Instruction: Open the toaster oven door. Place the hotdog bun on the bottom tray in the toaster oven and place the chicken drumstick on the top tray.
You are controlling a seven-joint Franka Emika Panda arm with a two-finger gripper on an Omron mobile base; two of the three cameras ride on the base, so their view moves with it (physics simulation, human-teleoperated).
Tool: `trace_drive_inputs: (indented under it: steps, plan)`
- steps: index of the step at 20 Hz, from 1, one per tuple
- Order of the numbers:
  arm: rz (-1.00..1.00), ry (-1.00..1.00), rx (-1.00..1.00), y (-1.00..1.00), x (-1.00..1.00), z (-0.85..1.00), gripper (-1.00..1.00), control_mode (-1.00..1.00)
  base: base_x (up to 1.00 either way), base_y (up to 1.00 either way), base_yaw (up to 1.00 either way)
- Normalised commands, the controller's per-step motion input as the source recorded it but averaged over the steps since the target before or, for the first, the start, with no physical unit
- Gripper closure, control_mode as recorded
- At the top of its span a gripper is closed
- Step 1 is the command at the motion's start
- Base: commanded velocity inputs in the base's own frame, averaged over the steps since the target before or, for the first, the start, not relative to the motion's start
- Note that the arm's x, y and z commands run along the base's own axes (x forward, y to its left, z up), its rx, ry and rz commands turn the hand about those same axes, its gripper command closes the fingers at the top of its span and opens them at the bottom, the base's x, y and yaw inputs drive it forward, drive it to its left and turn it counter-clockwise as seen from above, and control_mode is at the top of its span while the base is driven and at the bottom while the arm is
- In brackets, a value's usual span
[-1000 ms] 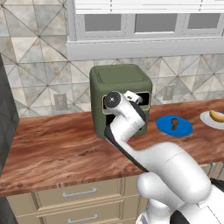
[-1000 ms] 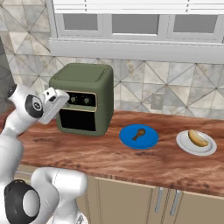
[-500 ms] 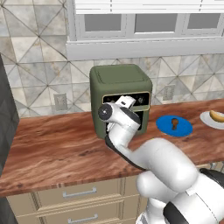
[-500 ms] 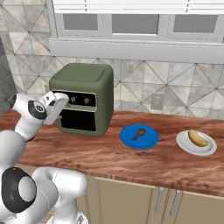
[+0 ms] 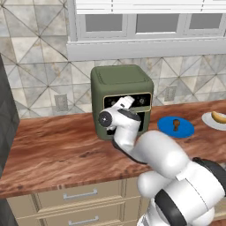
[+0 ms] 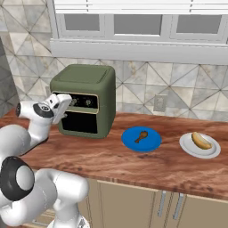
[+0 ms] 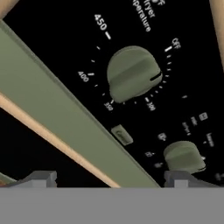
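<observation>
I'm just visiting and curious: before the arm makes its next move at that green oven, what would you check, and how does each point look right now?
1. Olive-green toaster oven upright on the wooden counter: ok.
2. Its dark-glass toaster oven door opened: not ok, it looks shut.
3. Two-finger gripper open: ok, the finger tips stand wide apart in the hand view.
4. Gripper lined up with the door's top edge: cannot tell; the hand view faces the green temperature knob and the tan trim.
5. Chicken drumstick waiting on the blue plate: ok.
6. Hotdog bun waiting on the white plate: ok.
</observation>
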Motion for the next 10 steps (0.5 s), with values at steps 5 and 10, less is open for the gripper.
trace_drive_inputs:
  steps: [5,10]
  plan:
    - [0.02,-0.15,-0.03,0.0,0.44,-0.26,-1.0,-1.0,0.0,0.0,0.0]
    - [0.01,-0.08,-0.01,0.0,0.48,-0.08,-1.0,-1.0,0.0,0.0,0.0]
